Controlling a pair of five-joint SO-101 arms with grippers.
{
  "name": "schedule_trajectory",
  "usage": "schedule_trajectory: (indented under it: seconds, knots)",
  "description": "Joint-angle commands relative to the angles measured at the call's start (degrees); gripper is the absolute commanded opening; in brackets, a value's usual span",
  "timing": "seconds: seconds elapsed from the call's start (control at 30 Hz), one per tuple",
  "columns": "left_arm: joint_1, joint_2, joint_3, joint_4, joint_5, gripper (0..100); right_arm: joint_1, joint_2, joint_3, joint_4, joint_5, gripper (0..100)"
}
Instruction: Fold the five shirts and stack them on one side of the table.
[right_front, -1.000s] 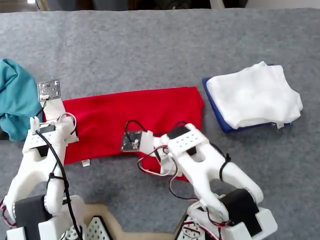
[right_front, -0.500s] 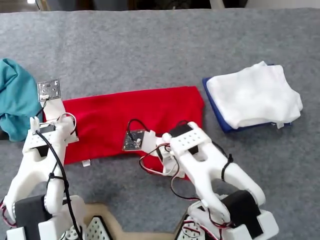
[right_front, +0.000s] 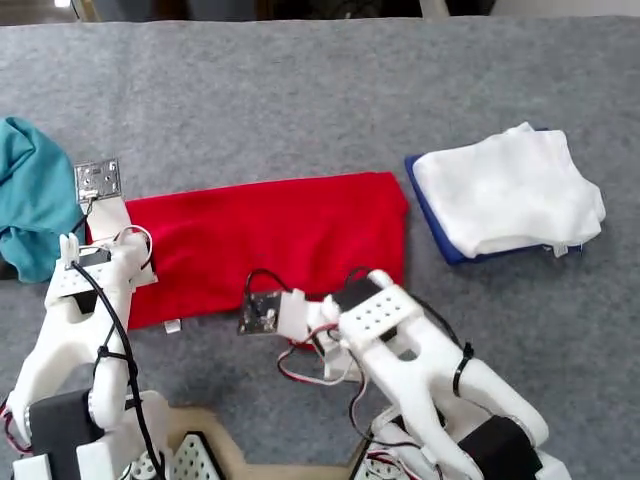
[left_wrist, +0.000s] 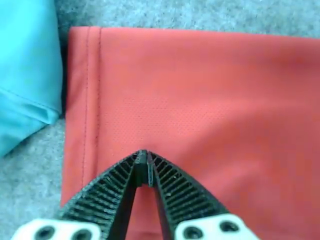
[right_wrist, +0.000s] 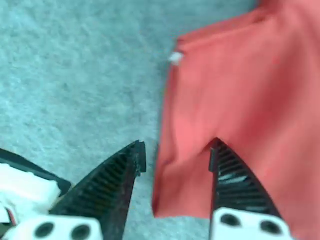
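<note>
High view: a red shirt (right_front: 270, 240), folded into a long band, lay flat across the middle of the grey desk (right_front: 300, 90). A crumpled teal shirt (right_front: 30, 205) lay just beside its left end, at the desk's edge. Well apart on the right, a folded white shirt (right_front: 505, 200) rested on a folded blue shirt (right_front: 428, 222), whose margin showed along one side. The left arm (right_front: 75, 310) stood at the red shirt's left end, and the right arm (right_front: 420, 360) at its near edge, towards the right end.

Left wrist view: the left gripper (left_wrist: 142, 162) was clenched, its ribbed fingertips meeting over the red fabric close to the hemmed end. Whether any cloth was caught between them could not be told.

Right wrist view: the right gripper (right_wrist: 175, 152) was released, with its jaws spread wide. One finger hung over bare desk and the other over red fabric, with the shirt's near edge running between them. A small white tag (right_wrist: 175, 58) marked the shirt's corner farther off.
</note>
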Motion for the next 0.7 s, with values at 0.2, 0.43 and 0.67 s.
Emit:
schedule_trajectory:
  seconds: [0.2,0.43,0.67]
  knots:
    - [-0.66,-1.67,-0.22,-0.62,0.09,3,-2.2,4.18,1.27,-8.97,-5.1,22.4]
    - [-0.66,-1.67,-0.22,-0.44,0.09,3,-2.29,8.84,-1.63,-8.18,-5.54,20.5]
    - [-0.66,-1.67,-0.22,-0.79,0.09,3,-0.97,8.84,-2.33,-8.44,-5.45,7.3]
